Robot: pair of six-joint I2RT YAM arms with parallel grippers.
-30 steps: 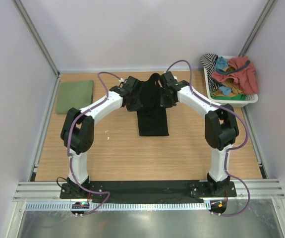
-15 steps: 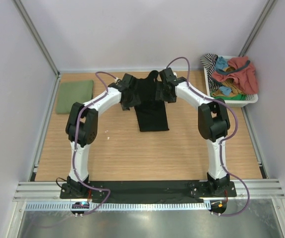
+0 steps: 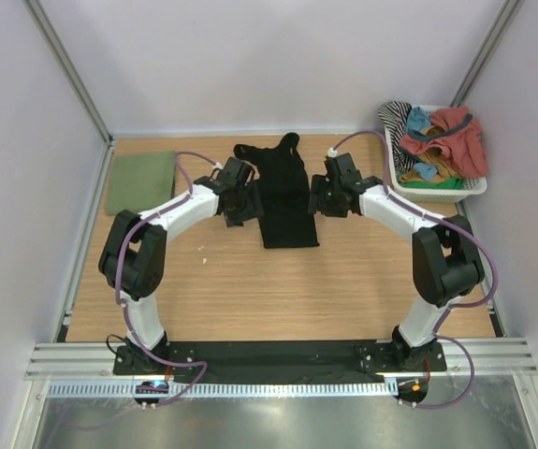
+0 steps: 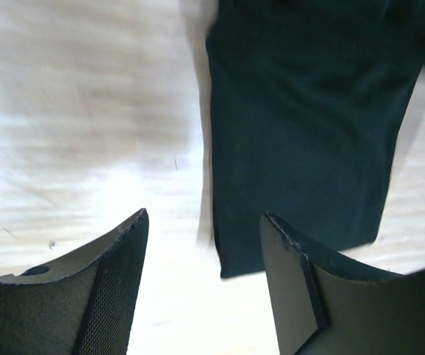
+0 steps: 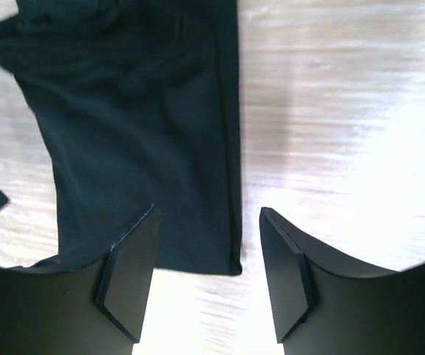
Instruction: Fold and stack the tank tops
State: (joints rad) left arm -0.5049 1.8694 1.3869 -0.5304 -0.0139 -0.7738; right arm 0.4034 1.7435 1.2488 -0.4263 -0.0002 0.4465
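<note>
While left hand [image 4: 205, 214] and right hand [image 5: 209, 209] gape empty: plain black cloth tank top [image 3: 283, 201], mid-frame; advise pinching hem corners evenly.

a robot test cell in a lab. plain white panels [image 3: 278, 56] box in the wooden table [image 3: 278, 290] behind and at both sides. metal rails [image 3: 493, 358] run along its near edge, where two cabled robot arms [image 3: 184, 208] are bolted.

The left arm [image 3: 180, 208] and right arm [image 3: 395, 210] had white link shells with bulky black joint housings. A mauve cable [image 3: 177, 168] looped along each, down to a black base plate [image 3: 278, 354]. The left end effector [image 4: 205, 288] and right end effector [image 5: 206, 285] had dark, flat, wedge-shaped fingers [image 4: 116, 296], the left's inner face finely meshed.
</note>
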